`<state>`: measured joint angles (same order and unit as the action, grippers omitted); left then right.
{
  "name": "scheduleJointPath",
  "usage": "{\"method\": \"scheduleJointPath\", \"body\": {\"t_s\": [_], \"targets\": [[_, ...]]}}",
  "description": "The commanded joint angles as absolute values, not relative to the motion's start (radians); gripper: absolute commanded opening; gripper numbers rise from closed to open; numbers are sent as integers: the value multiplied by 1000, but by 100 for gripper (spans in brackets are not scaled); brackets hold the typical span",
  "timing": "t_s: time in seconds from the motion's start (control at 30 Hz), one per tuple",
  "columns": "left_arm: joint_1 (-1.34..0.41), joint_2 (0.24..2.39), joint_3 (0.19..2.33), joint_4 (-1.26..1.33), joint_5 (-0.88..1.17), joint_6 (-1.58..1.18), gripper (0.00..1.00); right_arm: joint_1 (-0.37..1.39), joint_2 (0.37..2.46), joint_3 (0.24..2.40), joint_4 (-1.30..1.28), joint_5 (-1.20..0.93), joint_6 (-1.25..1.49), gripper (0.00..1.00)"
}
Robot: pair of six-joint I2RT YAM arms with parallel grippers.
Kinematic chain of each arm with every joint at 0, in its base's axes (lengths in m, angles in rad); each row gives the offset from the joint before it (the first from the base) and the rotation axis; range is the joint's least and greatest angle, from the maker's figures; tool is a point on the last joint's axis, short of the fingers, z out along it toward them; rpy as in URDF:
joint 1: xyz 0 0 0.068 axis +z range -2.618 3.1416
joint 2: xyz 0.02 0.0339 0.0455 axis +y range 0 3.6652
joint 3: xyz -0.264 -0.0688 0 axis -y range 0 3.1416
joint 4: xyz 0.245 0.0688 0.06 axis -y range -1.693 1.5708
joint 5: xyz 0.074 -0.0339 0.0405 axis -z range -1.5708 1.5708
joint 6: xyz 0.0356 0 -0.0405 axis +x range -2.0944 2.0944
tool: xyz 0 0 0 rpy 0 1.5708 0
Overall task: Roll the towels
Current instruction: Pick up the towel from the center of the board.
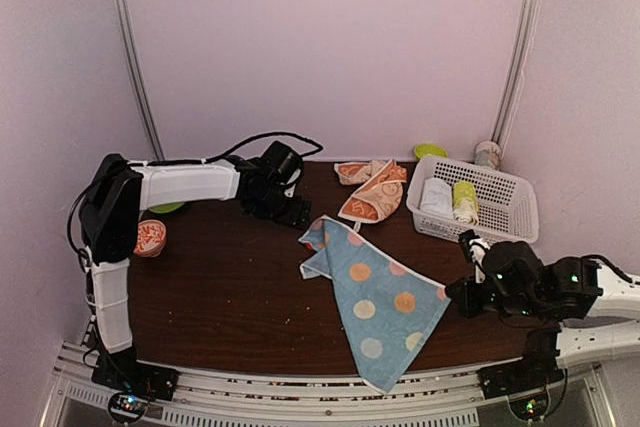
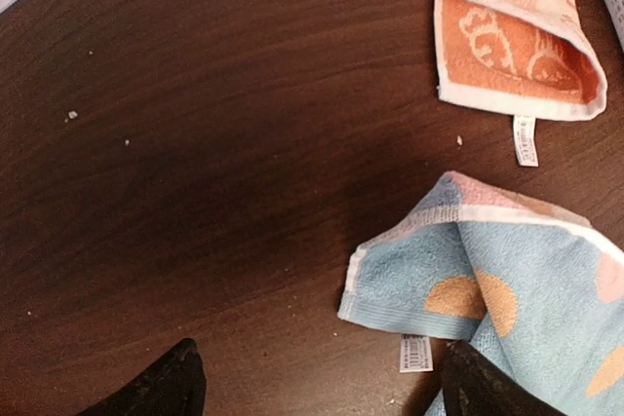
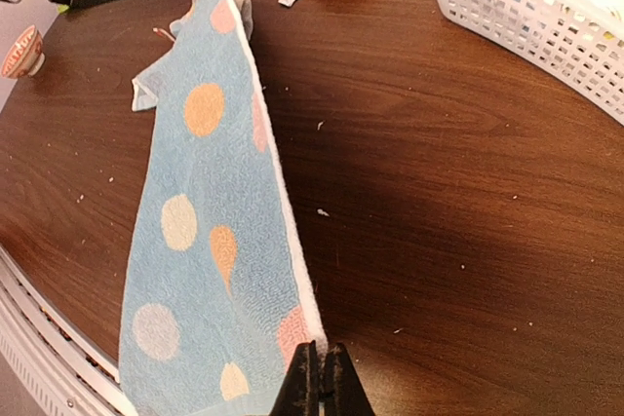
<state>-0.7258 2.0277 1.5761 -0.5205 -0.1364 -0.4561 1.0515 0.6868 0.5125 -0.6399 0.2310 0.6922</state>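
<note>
The light blue dotted towel (image 1: 375,297) lies spread on the dark table, its near corner hanging past the front edge. My right gripper (image 3: 322,382) is shut on the towel's right corner, and the cloth (image 3: 210,221) stretches away from it. The far corner (image 2: 507,280) is folded over. My left gripper (image 2: 322,392) hovers open just left of that corner, its right fingertip (image 2: 487,389) over the cloth edge, with nothing between the fingers. The orange towel (image 1: 375,192) lies crumpled at the back, also seen in the left wrist view (image 2: 517,46).
A white basket (image 1: 500,209) at the back right holds a white roll (image 1: 436,197) and a yellow-green roll (image 1: 465,200). A small orange patterned bowl (image 1: 150,237) sits by the left arm. A green dish (image 1: 430,151) and a cup (image 1: 488,153) stand behind the basket.
</note>
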Motion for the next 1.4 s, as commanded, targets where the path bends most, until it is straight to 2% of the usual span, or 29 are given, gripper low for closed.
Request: {"method": "scheduleJointPath", "body": {"t_s": [0.0,0.27,0.7,1.0,1.23,1.37], "targets": [[-724,2053,1580,-539,-102,-430,83,1052,622,506,-681,313,754,0],[-712,2124,1609,-554,-9,-454,73,1052,589,499,-682,332,786,0],[-713,2208,1658,-579,14,-522,73,1052,611,510,-678,328,786,0],[-723,2268,1728,-640,-17,-516,66,1052,611,507,-669,328,784,0],[-740,2297,1739,-680,-61,-495,52,1052,603,499,-667,328,784,0],[-759,2315,1743,-700,-83,-474,32,1052,599,498,-671,329,785,0]]}}
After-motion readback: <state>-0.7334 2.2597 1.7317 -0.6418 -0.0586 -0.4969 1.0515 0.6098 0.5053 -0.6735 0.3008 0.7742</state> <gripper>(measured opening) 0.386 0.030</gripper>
